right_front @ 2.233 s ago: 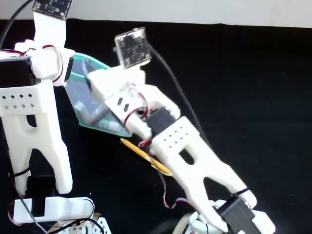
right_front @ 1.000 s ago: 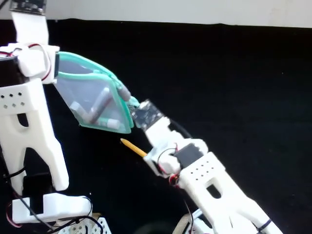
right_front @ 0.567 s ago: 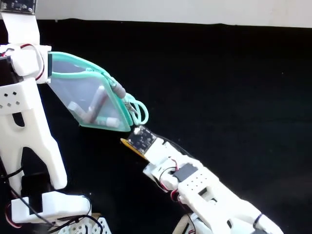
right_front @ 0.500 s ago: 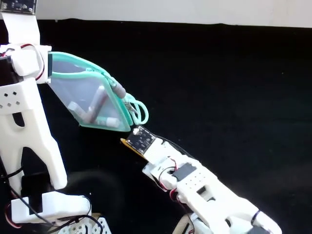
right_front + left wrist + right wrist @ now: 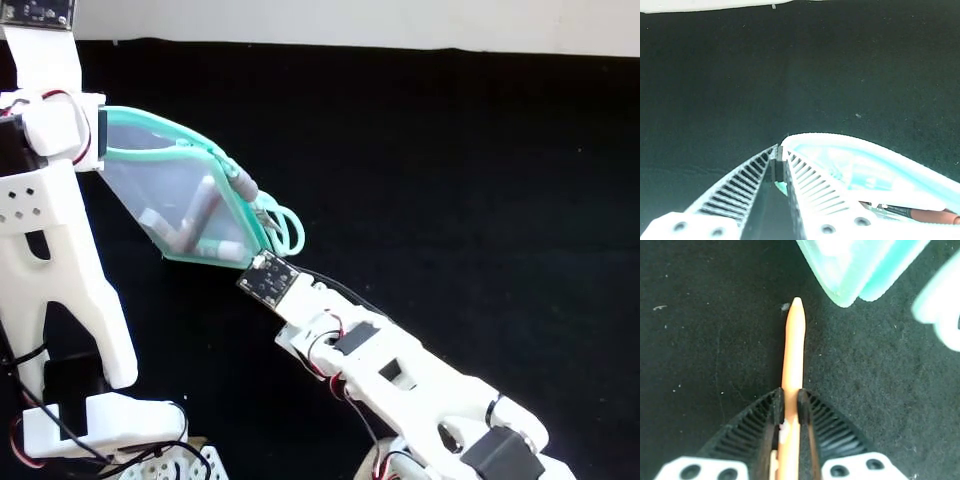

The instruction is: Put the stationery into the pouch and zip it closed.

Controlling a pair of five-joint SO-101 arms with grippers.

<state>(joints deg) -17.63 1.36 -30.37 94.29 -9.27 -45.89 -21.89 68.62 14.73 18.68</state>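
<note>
Black table point(image 5: 500, 150): left hand point(image 5: 779, 154) pinches pouch point(image 5: 865, 165), right hand point(image 5: 790, 393) pinches pencil point(image 5: 794, 340) beside it.

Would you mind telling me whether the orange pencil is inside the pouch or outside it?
Outside: the right gripper is shut on the orange pencil, and bare black table shows between its tip and the pouch.

Between the ribbed, matt plastic jaws of the right gripper point(image 5: 790, 399) sits a smooth, matt orange pencil point(image 5: 793, 345), just past whose tip lies a glossy, see-through plastic pouch point(image 5: 170, 185) with mint-green trim, all on a matt, faintly fuzzy black table cloth point(image 5: 700, 340).
</note>
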